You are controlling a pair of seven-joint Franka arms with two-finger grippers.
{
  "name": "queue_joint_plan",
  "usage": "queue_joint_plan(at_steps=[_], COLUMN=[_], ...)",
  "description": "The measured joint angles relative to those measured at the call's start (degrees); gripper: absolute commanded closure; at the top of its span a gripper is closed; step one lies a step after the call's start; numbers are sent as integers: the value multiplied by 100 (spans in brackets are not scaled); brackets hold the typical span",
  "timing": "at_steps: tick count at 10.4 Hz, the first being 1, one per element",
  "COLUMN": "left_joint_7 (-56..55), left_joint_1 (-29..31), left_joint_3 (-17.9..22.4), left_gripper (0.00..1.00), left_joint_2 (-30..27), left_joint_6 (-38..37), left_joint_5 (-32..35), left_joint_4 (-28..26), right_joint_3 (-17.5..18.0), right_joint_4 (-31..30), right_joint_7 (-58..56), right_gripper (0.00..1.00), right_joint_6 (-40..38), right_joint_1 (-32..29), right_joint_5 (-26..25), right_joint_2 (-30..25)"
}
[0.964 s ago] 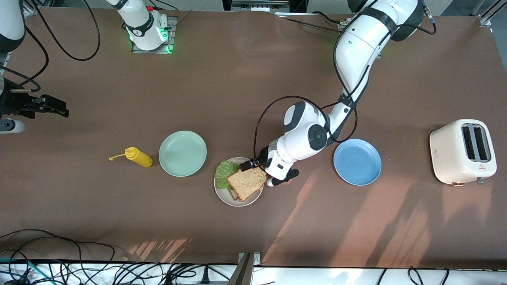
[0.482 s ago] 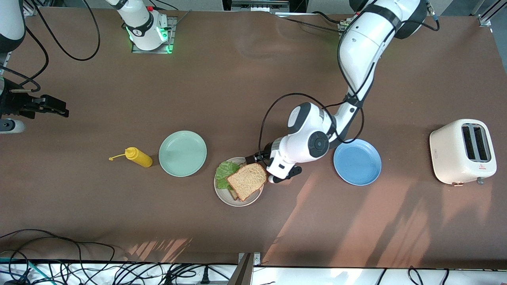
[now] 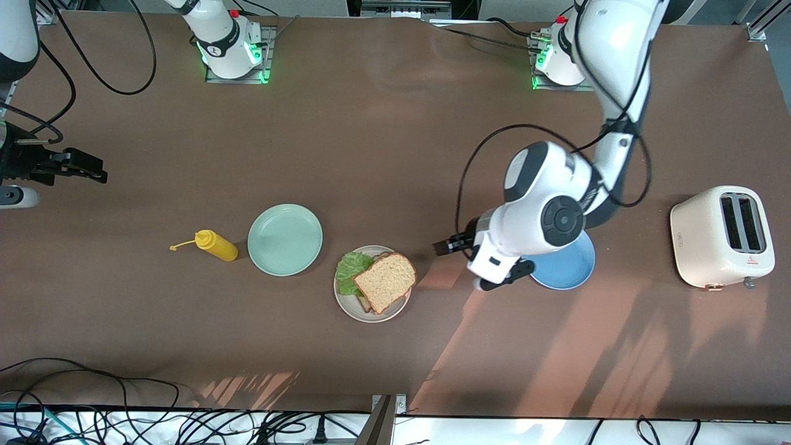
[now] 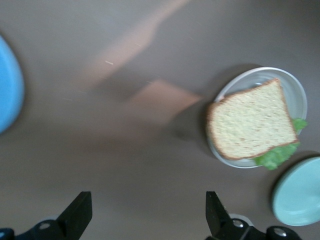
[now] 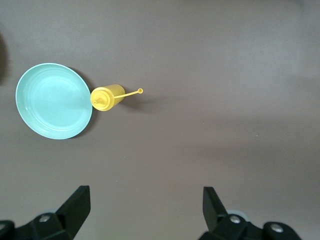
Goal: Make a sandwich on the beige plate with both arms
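The brown table [image 3: 346,154] carries everything. The left arm [image 3: 609,68] reaches down from its base and bends over the blue plate [image 3: 571,269], covering part of it. The right arm [image 3: 15,37] waits at the right arm's end of the table.

The cream toaster [image 3: 723,236] stands at the left arm's end of the table, well apart from the plates. The mint-green plate [image 3: 285,239] lies beside the beige plate [image 3: 346,303], toward the right arm's end.

The beige plate is the nearest of the three plates to the front camera. On it lies the sandwich [image 3: 384,281] — a slice of brown bread on top, tilted, a ruffled lettuce leaf [image 3: 350,269] showing from under it, and a corner of a lower slice just visible.

The yellow squeeze bottle [image 3: 216,245] stands upright just beside the mint-green plate.

The left gripper [image 4: 146,216] hangs over bare table between the beige plate and the blue plate, fingers spread wide, holding nothing. The right gripper [image 5: 144,210] is over bare table too, fingers wide apart and empty.
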Motion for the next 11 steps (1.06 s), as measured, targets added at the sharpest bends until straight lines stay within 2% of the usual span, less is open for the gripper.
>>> queue_joint_plan(at_steps=[2, 4, 11], left_joint_7=[-6, 76, 3071], left_joint_1=[23, 224, 1704], left_joint_3=[54, 84, 97], left_gripper=[0, 0, 0], left_joint_2=[-395, -653, -1144], left_joint_6=[-539, -819, -920], left_joint_5=[952, 1489, 1626], left_joint_4=[-9, -15, -18], right_joint_3=[0, -1, -6], right_joint_4=[0, 0, 1], right_joint_7=[0, 1, 2], right_gripper=[0, 0, 0], right_joint_6=[0, 1, 1], right_joint_1=[0, -1, -5], right_joint_5=[0, 0, 1], right_joint_2=[0, 0, 0])
